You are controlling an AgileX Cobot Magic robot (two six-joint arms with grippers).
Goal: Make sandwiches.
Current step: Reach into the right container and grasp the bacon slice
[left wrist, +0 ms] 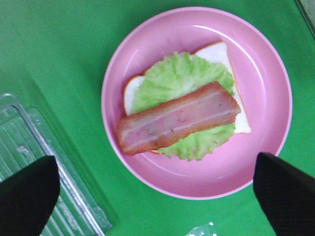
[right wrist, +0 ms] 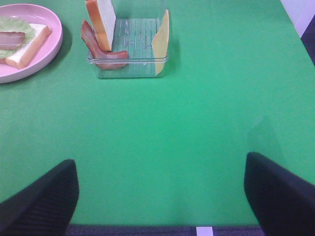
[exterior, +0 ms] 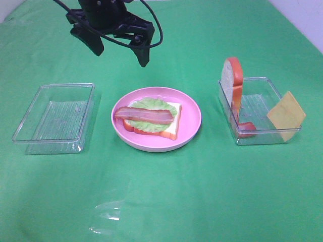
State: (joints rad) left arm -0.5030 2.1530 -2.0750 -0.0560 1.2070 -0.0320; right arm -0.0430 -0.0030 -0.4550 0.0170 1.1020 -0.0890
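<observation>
Sandwich (exterior: pixel 149 120): part-built, centred on pink plate (exterior: pixel 193 132)
Topped by bacon strip (exterior: pixel 144 116) with long axis left-to-right across lettuce (exterior: pixel 151 105); overhung from behind by left gripper (exterior: pixel 121 55), jaws spread wide, holding nothing; flanked on the right by clear tray (exterior: pixel 267 137) with upright bread slice (exterior: pixel 232 80), red slice (exterior: pixel 246 129) and cheese square (exterior: pixel 286 115), well ahead of right gripper (right wrist: pixel 162 196), jaws likewise released and empty, probably the nearer arm

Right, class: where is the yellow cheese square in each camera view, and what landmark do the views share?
Exterior high: the cheese square leans at the right end of the right-hand clear tray.
Left wrist: not in it.
Right wrist: the cheese square leans on the tray wall farthest from the pink plate.
Shared landmark: the pink plate, in all three views.
</observation>
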